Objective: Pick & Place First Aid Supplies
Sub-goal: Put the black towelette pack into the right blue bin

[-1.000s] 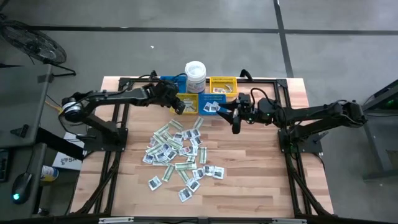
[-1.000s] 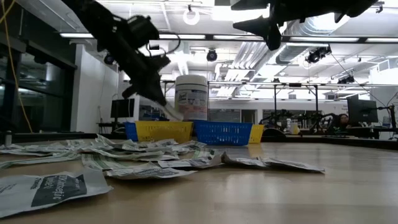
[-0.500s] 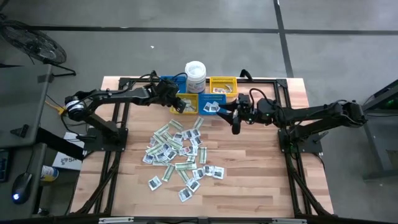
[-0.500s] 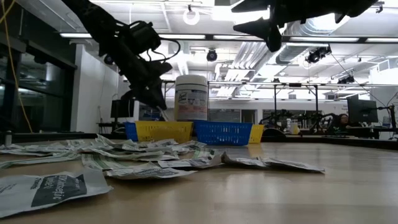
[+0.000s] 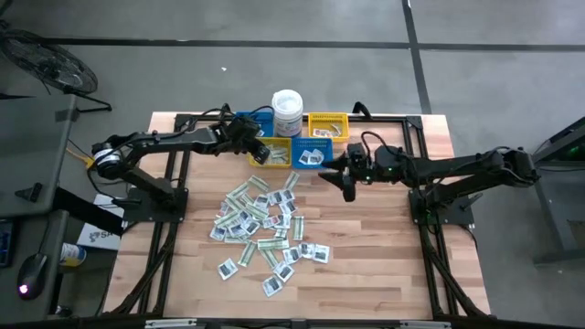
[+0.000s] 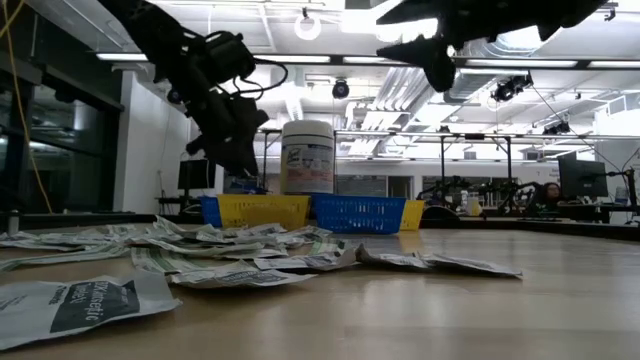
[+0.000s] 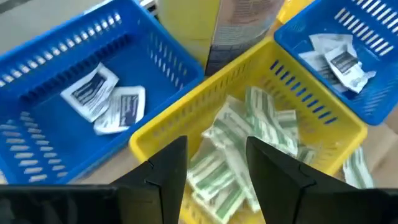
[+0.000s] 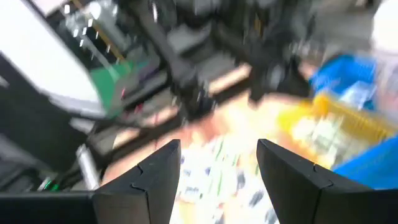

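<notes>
Left gripper is hovering with fingers apart and empty over the yellow bin, green-and-white strips lying inside; lifting straight clear avoids snagging its rim. Right gripper is waiting spread wide above bare wood to the right of the loose packets on the table.

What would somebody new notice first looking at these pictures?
A scattered heap of small flat paper packets, white squares and green-and-white strips, covers the middle of the wooden table. At the far edge, the left gripper hangs open over a yellow plastic bin of green strips, beside a white lidded tub.
</notes>
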`<state>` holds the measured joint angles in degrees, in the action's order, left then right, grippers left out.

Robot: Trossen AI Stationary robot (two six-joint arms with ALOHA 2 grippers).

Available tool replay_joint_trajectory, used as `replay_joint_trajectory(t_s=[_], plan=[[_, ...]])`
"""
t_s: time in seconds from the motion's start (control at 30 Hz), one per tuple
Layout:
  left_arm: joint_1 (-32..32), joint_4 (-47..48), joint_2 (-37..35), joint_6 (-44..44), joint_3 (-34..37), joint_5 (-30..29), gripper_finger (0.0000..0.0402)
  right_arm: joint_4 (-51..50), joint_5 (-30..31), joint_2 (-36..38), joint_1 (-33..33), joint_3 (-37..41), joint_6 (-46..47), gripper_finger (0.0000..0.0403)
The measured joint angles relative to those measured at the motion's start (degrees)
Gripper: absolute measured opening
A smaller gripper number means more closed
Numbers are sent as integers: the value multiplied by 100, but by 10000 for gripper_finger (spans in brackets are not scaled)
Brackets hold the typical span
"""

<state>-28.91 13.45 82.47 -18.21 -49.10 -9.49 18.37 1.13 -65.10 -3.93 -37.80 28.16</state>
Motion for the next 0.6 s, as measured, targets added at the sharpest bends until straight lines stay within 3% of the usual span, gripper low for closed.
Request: replay_joint_trajectory(t_s=[0.23, 0.6], plan=[[40, 20, -550, 178, 0, 629, 165, -1160, -375, -15, 689, 4, 440, 206], [761, 41, -1094, 447, 0, 1223, 165, -1791, 430, -434, 2087, 4, 780, 205]])
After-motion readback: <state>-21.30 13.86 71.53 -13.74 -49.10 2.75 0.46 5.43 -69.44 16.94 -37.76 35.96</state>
